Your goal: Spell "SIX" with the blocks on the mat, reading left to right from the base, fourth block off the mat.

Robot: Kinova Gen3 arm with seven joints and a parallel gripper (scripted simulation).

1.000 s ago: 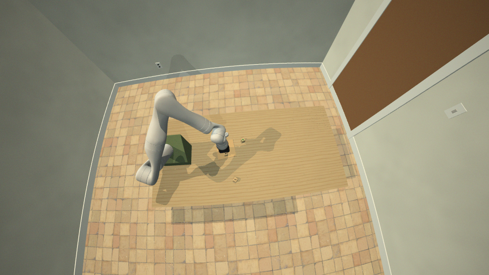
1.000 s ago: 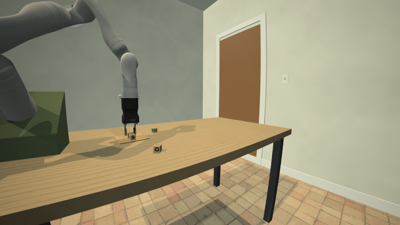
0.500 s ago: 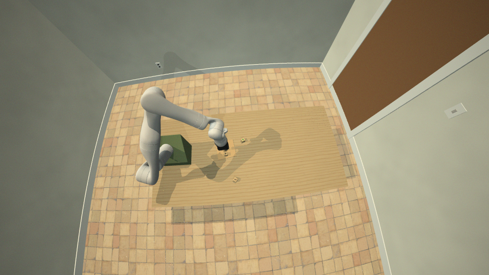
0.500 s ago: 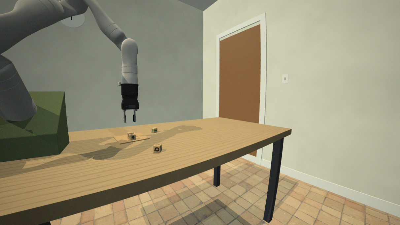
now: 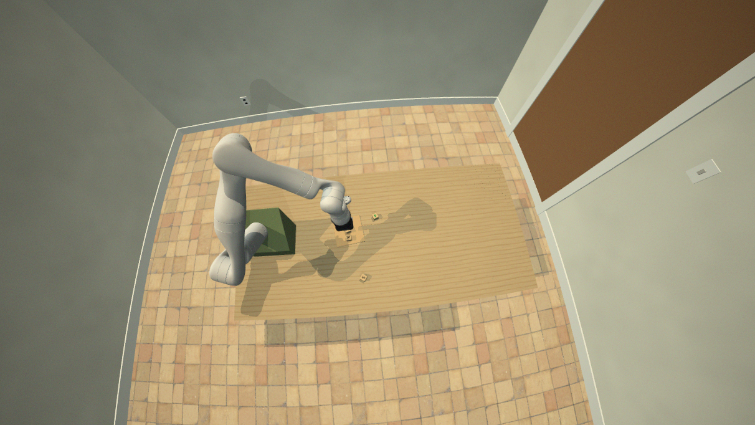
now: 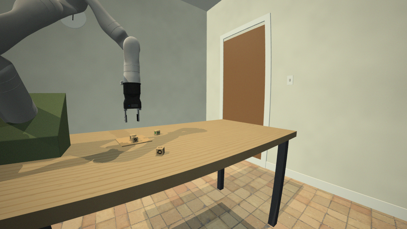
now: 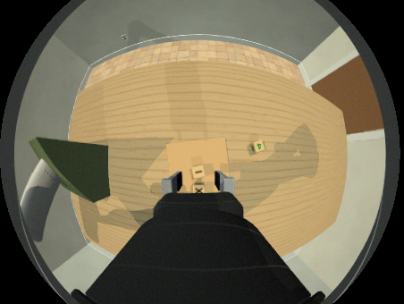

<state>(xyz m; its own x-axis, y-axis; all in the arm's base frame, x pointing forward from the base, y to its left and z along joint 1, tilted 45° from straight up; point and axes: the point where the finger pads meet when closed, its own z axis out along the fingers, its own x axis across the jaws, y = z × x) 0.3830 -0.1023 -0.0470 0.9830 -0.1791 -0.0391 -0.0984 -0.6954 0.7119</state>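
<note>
While the claw (image 5: pixel 346 228) (image 6: pixel 132 121) (image 7: pixel 198 178) is held above the mat (image 5: pixel 359 227) (image 6: pixel 145 140) (image 7: pixel 197 152), its fingers are spread wide and nothing is gripped between them. Below it, the I block (image 5: pixel 348 232) (image 6: pixel 131 137) (image 7: pixel 197 172) and the X block (image 5: pixel 348 237) (image 6: pixel 134 139) (image 7: pixel 199 189) are seated on the mat, close beside each other; whether they touch cannot be told. As read from the green stand (image 5: pixel 284 232) (image 6: pixel 42 128) (image 7: pixel 89 165), the I is placed to the left of the X, and both letters appear to be set upright.

Farther out, off the mat, the block with the green 4 (image 5: pixel 375 216) (image 6: pixel 156 132) (image 7: pixel 258 146) is left on the worktop (image 5: pixel 448 253) (image 6: pixel 199 148) (image 7: pixel 134 112), where it can be kept as the spare. What is taken to be the S block (image 5: pixel 363 277) (image 6: pixel 160 150) is found well apart on the opposite side of the mat, also on the worktop.

Two letters can thus be judged placed, and the fetching of the S is left. The claw should next be carried across to that block, lined up with its slanted sides and closed. The S should then be turned upright and set down beyond the I, in line, without the I being nudged.

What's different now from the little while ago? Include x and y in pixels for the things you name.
The arm (image 5: pixel 274 171) (image 6: pixel 109 24) went up, lifting the open gripper (image 6: pixel 132 122) (image 7: pixel 198 178) away from the mat (image 5: pixel 359 232) (image 6: pixel 145 140) (image 7: pixel 214 148). It holds nothing. The two blocks on the mat, the two blocks off it and the mat stayed where they were.
</note>
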